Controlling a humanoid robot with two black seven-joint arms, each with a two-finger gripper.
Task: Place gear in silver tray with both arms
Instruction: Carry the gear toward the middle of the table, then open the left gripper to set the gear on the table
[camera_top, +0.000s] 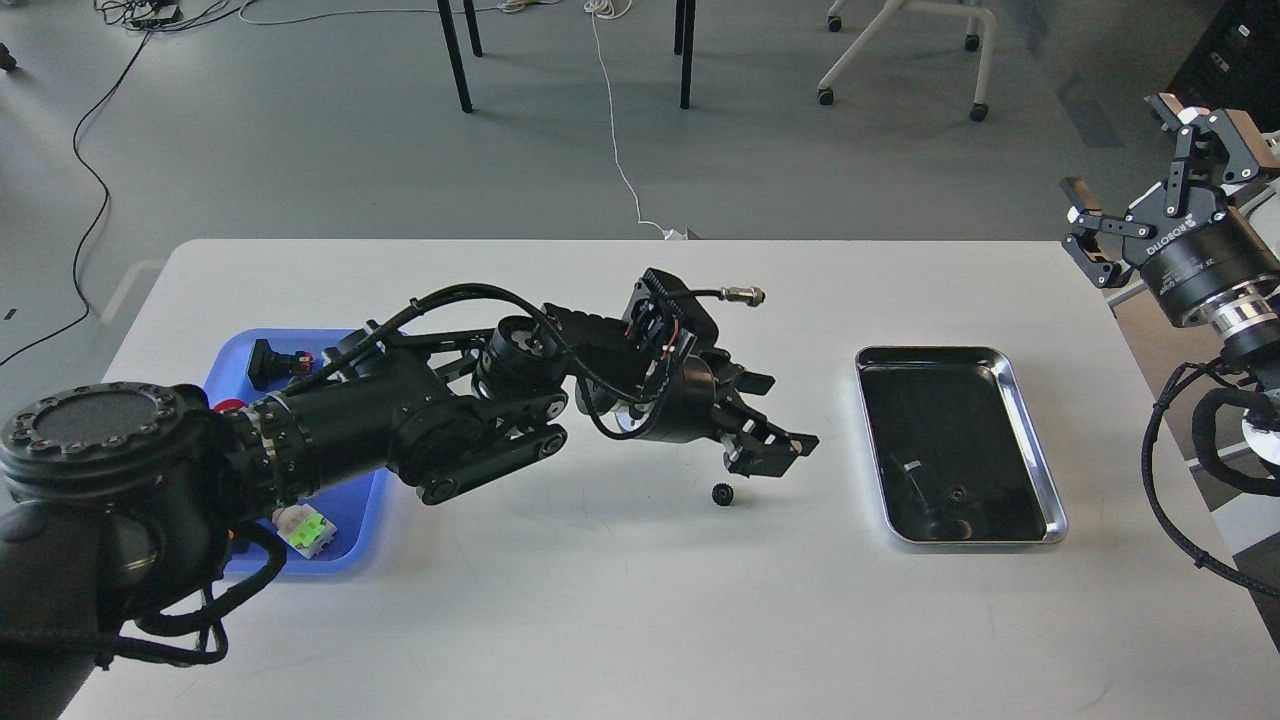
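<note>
A small black gear (720, 493) lies on the white table, free of both grippers. My left gripper (770, 452) hangs just above and to the right of it, with nothing between the fingers; the jaws are open. The silver tray (1032, 430) lies to the right with a dark mirror-like floor that holds no gear. My right gripper (1150, 175) is open and held high past the table's far right edge, well away from the tray.
A blue plastic tray (360, 535) at the left holds several small parts and is partly hidden by my left arm. Table legs, a chair base and cables lie on the floor beyond the far edge.
</note>
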